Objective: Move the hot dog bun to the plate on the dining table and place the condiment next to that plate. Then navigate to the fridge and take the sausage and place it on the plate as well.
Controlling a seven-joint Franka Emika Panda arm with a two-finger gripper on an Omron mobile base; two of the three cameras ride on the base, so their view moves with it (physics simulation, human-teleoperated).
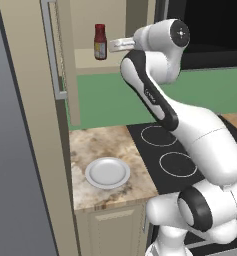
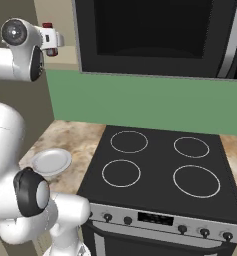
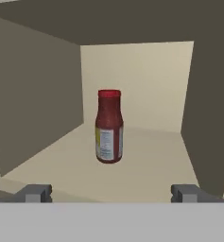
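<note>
The claw (image 3: 111,194) stands wide open and empty, raised to a high cream cabinet shelf (image 3: 146,175) and aimed straight at the condiment (image 3: 108,126). In the hand view the bottle stands upright on that shelf at about 12 o'clock from the claw, well clear of both finger tips (image 3: 35,193) and apart from the shelf's side walls. In the left base view the condiment (image 1: 100,42) sits just beyond the end of the hand, at 9 o'clock from it.

The step in hand looks like the reach for the bottle. To do it well, the claw should go straight in along its present line, keeping the bottle centred between the jaws, and close on the body at label height rather than at the narrow cap. The bottle is tall for its base, so a finger brushing it off-centre could tip it; both jaws should arrive level on either side before closing.

The shelf walls at 3 and 9 o'clock in the hand view leave room, though the right wall comes nearer to the front. Below, a small white plate (image 1: 108,173) lies on the marbled table (image 1: 90,145), with the black stove (image 2: 160,170) at 3 o'clock from it and the dark microwave (image 2: 150,35) above. None of these blocks the reach.
</note>
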